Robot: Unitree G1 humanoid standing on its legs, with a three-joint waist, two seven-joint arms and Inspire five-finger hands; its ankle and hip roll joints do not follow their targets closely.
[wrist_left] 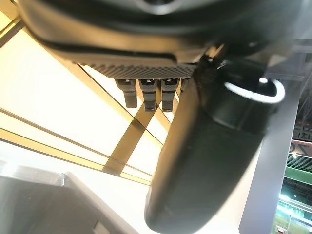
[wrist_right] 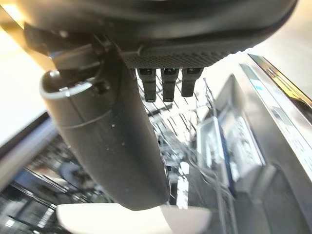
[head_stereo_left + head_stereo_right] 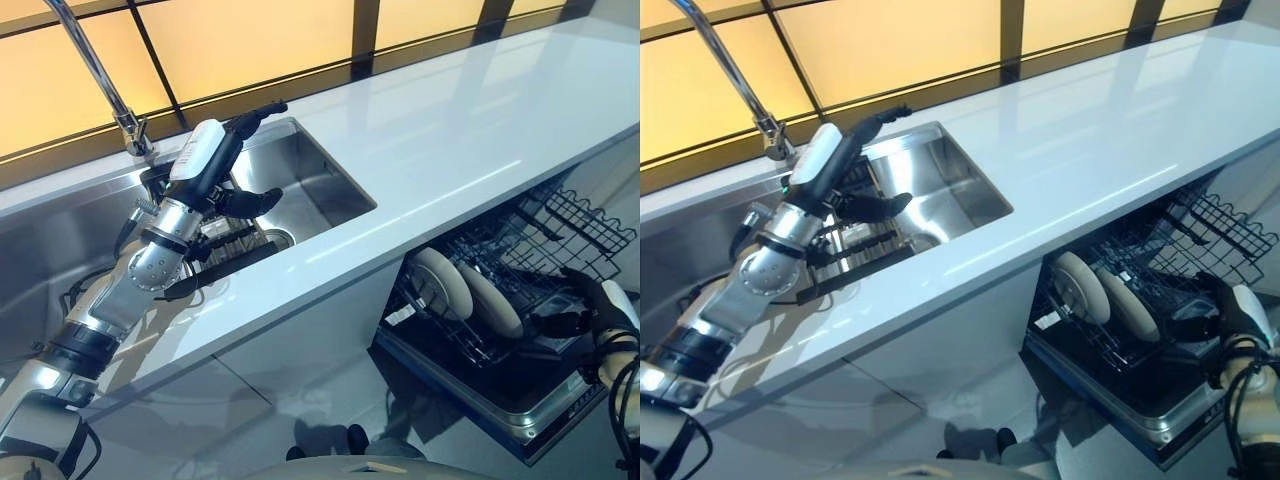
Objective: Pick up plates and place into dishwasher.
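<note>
Two white plates (image 3: 440, 282) (image 3: 492, 302) stand on edge in the pulled-out dishwasher rack (image 3: 565, 222) under the counter. My right hand (image 3: 598, 302) hovers just right of them, open, its thumb (image 2: 112, 146) and straight fingers (image 2: 168, 85) holding nothing; a white plate rim (image 2: 112, 217) lies just past the thumb. Over the steel sink (image 3: 325, 185) my left hand (image 3: 205, 165) is raised, open, with straight fingers (image 1: 148, 95) pointing toward the window and the thumb (image 1: 204, 161) spread out. A dark slatted rack (image 3: 232, 258) lies in the sink below it.
A tall curved faucet (image 3: 95, 60) rises behind the sink at the left. The white countertop (image 3: 470, 130) runs to the right above the dishwasher. The open dishwasher door (image 3: 520, 420) juts out low at the right. Yellow-lit window panes line the back.
</note>
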